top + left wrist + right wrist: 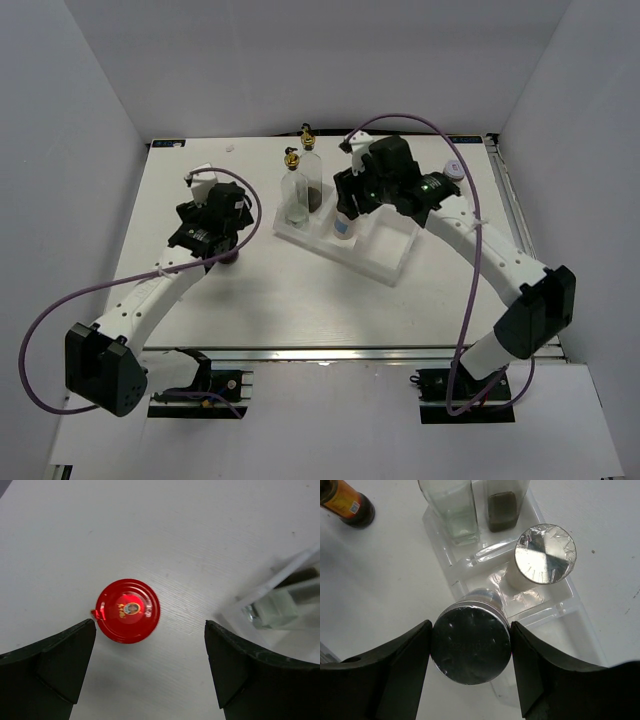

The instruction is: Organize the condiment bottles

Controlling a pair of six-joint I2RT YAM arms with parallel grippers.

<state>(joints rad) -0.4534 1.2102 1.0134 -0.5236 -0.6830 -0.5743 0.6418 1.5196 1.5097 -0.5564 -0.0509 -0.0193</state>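
Your right claw (471, 655) pinched a silver-capped shaker (471, 640) over the tray (560, 611); lowered crooked, it could topple the second shaker (545, 554). Your left claw (150, 665) hung spread above the red-lidded jar (128, 611), off-centre, on the tabletop (200, 530) left of the tray.

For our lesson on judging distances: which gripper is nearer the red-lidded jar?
Left. The left gripper hangs open above the jar. The right gripper is off at the tray, closed on a shaker.

Open table (150, 530) around red-lidded jar (128, 611); tray (280, 580) rightward.
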